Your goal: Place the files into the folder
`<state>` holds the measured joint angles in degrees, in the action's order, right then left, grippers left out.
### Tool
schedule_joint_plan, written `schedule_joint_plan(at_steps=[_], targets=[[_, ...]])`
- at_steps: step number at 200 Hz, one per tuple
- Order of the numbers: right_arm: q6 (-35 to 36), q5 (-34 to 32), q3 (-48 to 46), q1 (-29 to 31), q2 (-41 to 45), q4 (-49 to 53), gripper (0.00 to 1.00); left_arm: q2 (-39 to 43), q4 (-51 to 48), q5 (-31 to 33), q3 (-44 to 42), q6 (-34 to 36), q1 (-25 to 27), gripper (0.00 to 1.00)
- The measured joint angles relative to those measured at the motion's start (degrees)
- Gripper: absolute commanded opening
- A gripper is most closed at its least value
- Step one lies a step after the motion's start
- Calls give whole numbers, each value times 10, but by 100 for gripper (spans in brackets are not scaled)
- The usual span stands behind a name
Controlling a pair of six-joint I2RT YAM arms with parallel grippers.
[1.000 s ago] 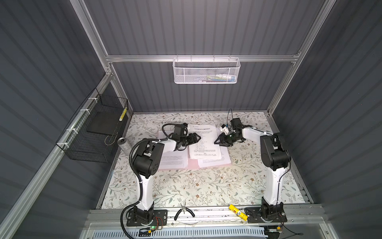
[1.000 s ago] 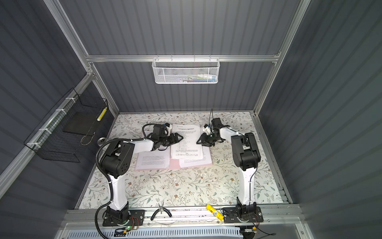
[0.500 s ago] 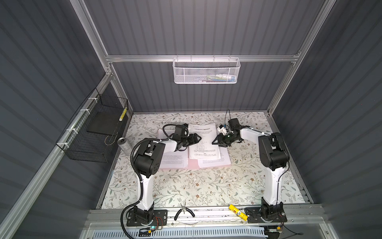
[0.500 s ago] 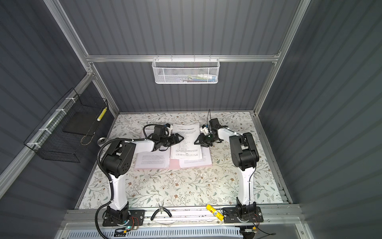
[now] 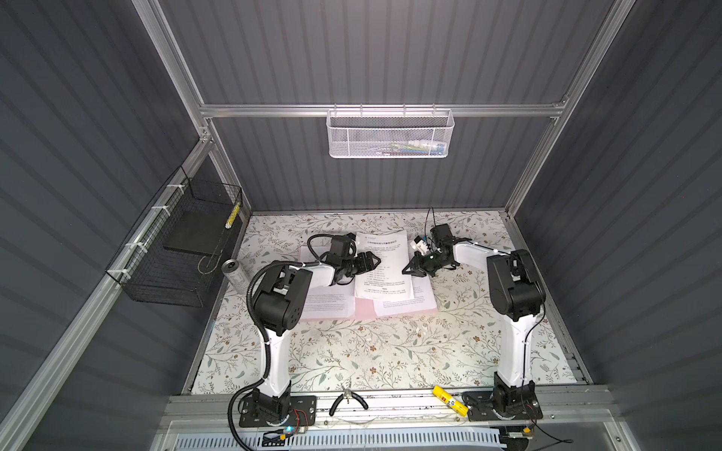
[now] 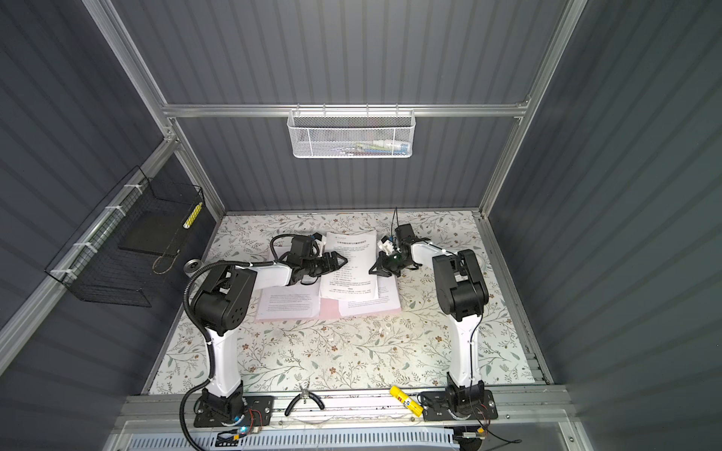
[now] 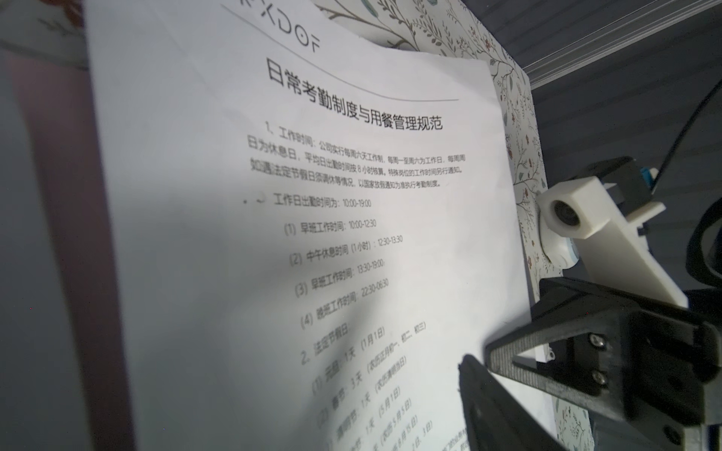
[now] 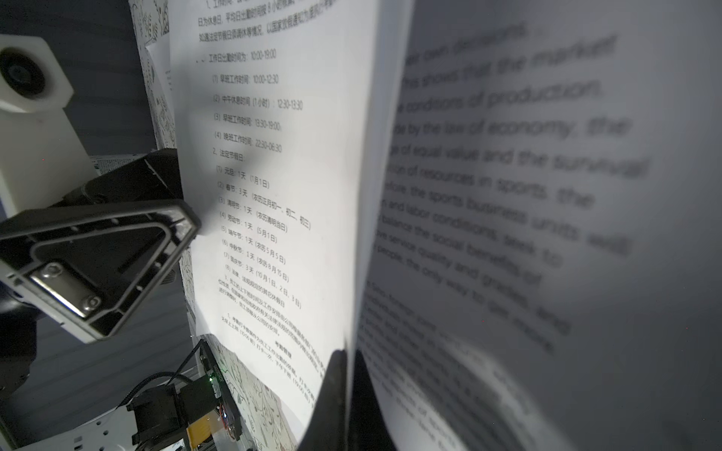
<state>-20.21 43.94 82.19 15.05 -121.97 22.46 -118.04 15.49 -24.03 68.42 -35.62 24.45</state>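
The files (image 5: 385,269) lie on the open folder (image 5: 364,310), which sits mid-worktop (image 5: 351,351) toward the far edge. One sheet rests on each half. The headed top sheet (image 6: 349,269) is skewed across the spine, and its far end reaches past the other two.

The right hand (image 8: 345,390) is closed tight on that top sheet's right edge, with the paper running up between its jaws. The left hand (image 5: 376,261) waits at the opposite edge, jaws spread wide and holding nothing.

The job now looks like squaring this sheet onto the folder. I'd lift only slightly, so the paper doesn't buckle at the pinch. Then I'd draw it to the right and a little toward the near edge until its edges line up with the sheet beneath. The lower sheet may slide along with it, so the left hand could press lightly to steady the stack. Release only once the sheet lies flat.
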Motion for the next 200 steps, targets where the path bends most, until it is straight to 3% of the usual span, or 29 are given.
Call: schedule_joint_plan(at_steps=[85, 200], targets=[[39, -24, -10, -31, 117, 78, 0, 65, -42, 24, 0, 33, 0, 81], [119, -55, -35, -70, 115, 198, 0, 84, -70, 37, -3, 65, -1, 81]])
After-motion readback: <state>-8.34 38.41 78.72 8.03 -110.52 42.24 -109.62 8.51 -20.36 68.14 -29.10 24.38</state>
